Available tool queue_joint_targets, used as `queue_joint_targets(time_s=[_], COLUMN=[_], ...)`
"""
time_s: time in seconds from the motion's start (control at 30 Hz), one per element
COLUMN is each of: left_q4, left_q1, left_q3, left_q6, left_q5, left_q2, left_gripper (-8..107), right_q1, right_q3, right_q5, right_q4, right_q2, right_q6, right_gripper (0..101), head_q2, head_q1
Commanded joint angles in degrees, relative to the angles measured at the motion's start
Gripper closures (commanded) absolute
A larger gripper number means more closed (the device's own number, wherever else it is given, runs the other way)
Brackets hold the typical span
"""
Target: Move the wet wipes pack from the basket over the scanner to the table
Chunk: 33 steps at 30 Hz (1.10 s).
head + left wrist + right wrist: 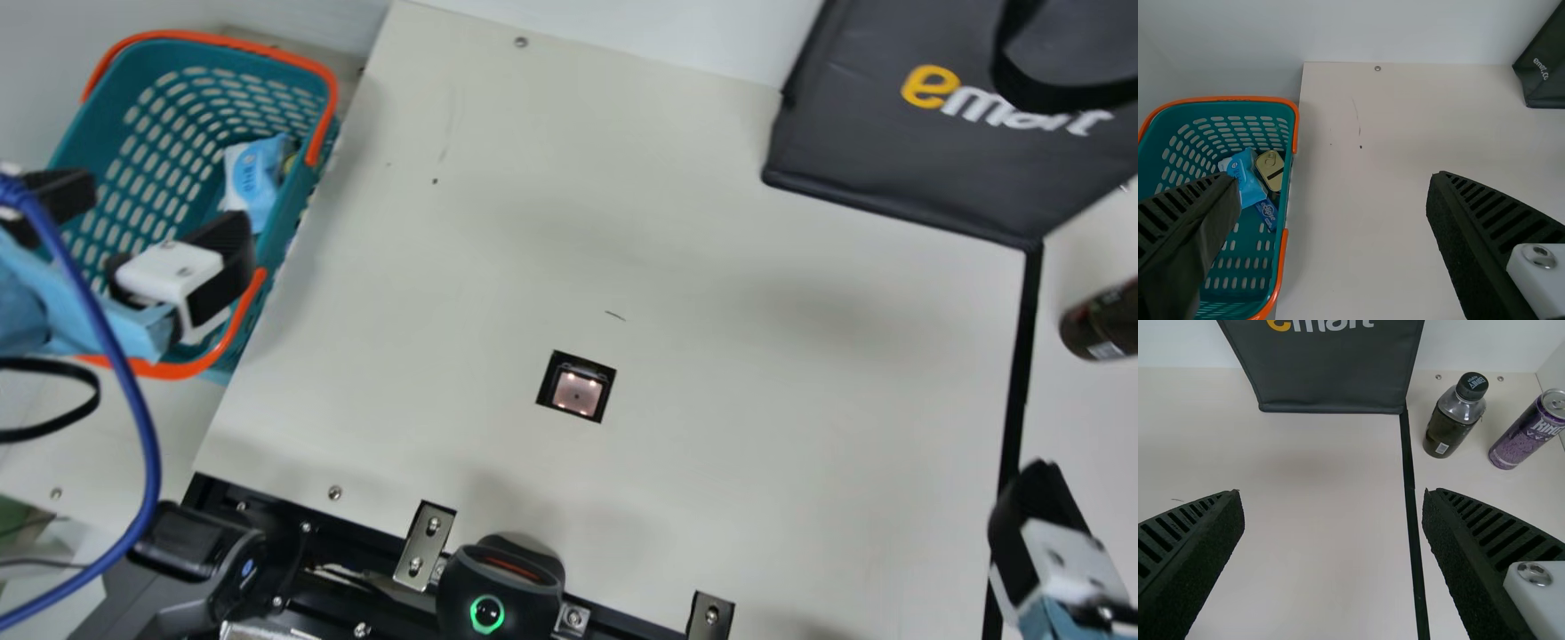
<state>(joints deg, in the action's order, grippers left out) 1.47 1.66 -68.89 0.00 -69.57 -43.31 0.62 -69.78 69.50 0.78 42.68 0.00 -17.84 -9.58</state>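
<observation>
Over at the worktop's left edge there's a teal basket [62, 156] with orange handles, and the left gripper [160, 213] hangs over it, fingers spread apart. The wet wipes pack [252, 178] lies inside, towards the basket's right side, next to a gold tin [1270, 170]. Further along, the scanner [577, 394] glows in the worktop. A black bag [889, 151] sits at the far right, the right gripper [1053, 542] is by the near right corner, fingers wide apart, and beyond are a dark bottle [1454, 417] and purple can [1528, 433].
</observation>
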Motion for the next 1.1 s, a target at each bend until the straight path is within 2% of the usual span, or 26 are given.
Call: queue_joint_targets(time_s=[0.0, 0.17, 0.33, 0.73, 1.07], left_q4=[0.0, -0.2, -2.6, -6.4, -2.1], left_q1=[0.0, -0.1, -2.9, -18.4, -29.8], left_q3=[0.0, 0.0, 0.3, -0.8, -2.1], left_q6=[0.0, -0.1, -2.5, -10.3, -3.4], left_q5=[0.0, 0.1, 1.3, 5.5, 9.9], left_q2=[0.0, -0.1, -2.0, -13.8, -24.6], left_gripper=[9, 9, 9, 9, 9], right_q1=[0.0, 0.0, 0.0, 0.0, 0.0], right_q3=[0.0, 0.0, 0.0, 0.0, 0.0], right_q5=[0.0, 0.0, 0.0, 0.0, 0.0], right_q4=[0.0, 0.0, 0.0, 0.0, 0.0], right_q2=[0.0, 0.0, 0.0, 0.0, 0.0], right_q6=[0.0, 0.0, 0.0, 0.0, 0.0], right_gripper=[6, 6, 6, 6, 6], head_q2=[-0.6, -0.6, -0.6, -0.6, -0.6], head_q1=[1.7, 1.7, 1.7, 1.7, 1.7])
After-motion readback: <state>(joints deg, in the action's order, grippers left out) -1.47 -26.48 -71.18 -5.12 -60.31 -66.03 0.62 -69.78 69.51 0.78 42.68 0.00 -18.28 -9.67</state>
